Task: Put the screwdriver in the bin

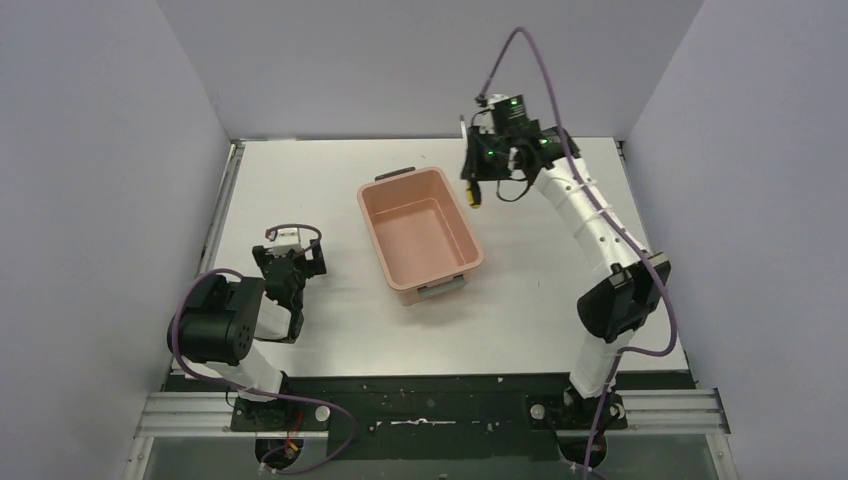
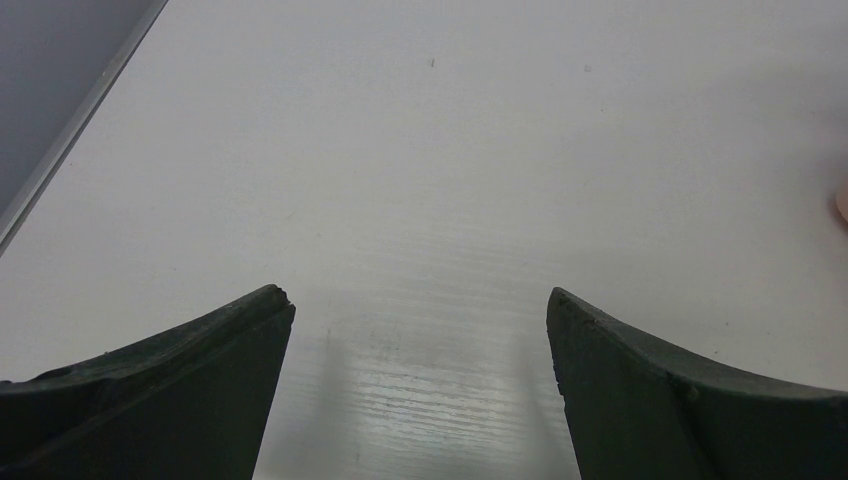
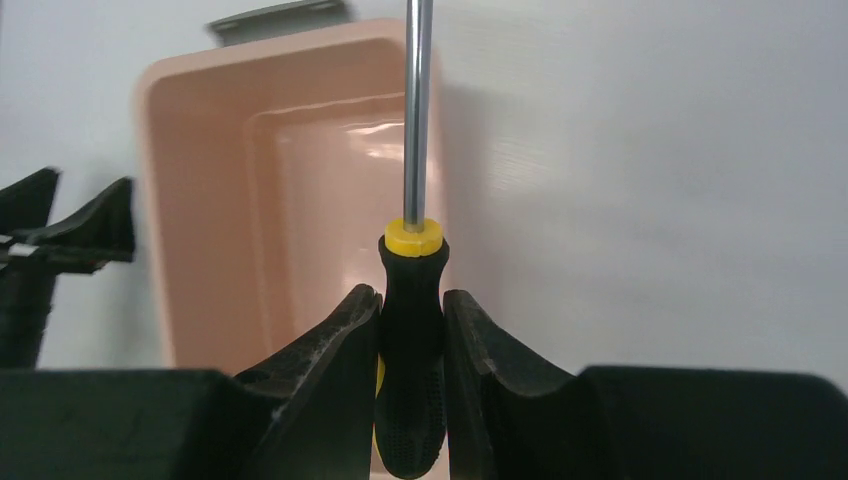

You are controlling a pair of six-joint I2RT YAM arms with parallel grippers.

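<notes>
Right tool (image 3: 412,300) clamped slim yellow-and-black screwdriver (image 3: 411,150) by handle, near salmon-pink rectangular plastic bin (image 3: 200,200), ready for drop; left tool (image 2: 417,297) gaped empty

Yellow-black screwdriver (image 3: 411,330) pinched by handle in right tool (image 3: 410,298), raised, seemingly just beside salmon-pink bin (image 1: 402,181); bin upright, open-topped.

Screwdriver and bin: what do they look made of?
Screwdriver: shaft looks like polished steel, bright and mirror-like; handle black with stippled grip, likely rubber or soft plastic, plus a glossy yellow plastic collar. Bin: moulded plastic by the look, semi-gloss, soft highlights on its floor, rounded corners.
</notes>
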